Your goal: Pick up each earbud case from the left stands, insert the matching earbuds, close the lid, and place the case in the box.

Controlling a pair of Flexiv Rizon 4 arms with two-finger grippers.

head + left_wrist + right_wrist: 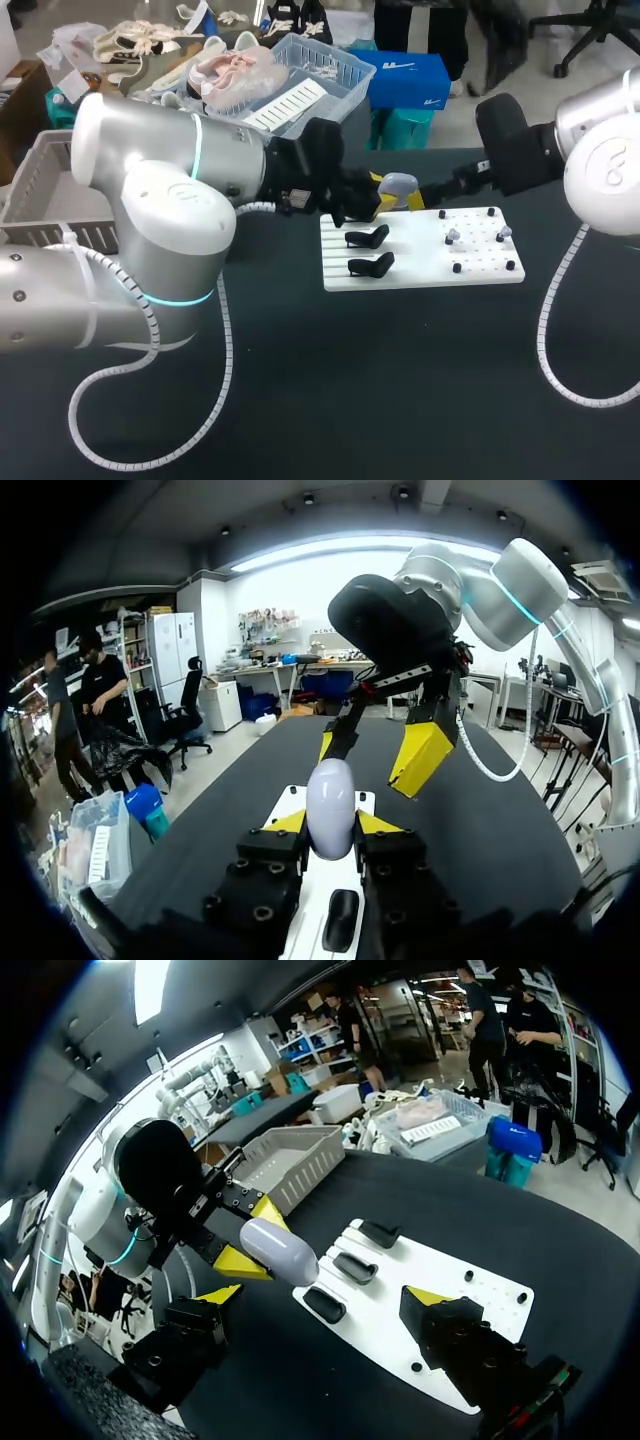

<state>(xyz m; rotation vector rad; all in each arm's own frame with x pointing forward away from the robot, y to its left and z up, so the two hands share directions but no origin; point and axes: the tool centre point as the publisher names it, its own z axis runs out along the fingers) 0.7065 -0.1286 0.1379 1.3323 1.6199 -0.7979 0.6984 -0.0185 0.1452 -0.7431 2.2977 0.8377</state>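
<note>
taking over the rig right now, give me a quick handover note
Left end effector: shut on the earbud case, held above the white board.
Right end effector: open, just ahead of the case, holding nothing.
The three black stands on the board carry no case. Two pale earbuds sit on pegs at the board's other end.
Done: case is off its stand.
Left: insert the earbuds, close the lid, place the case in the grey box.
</note>
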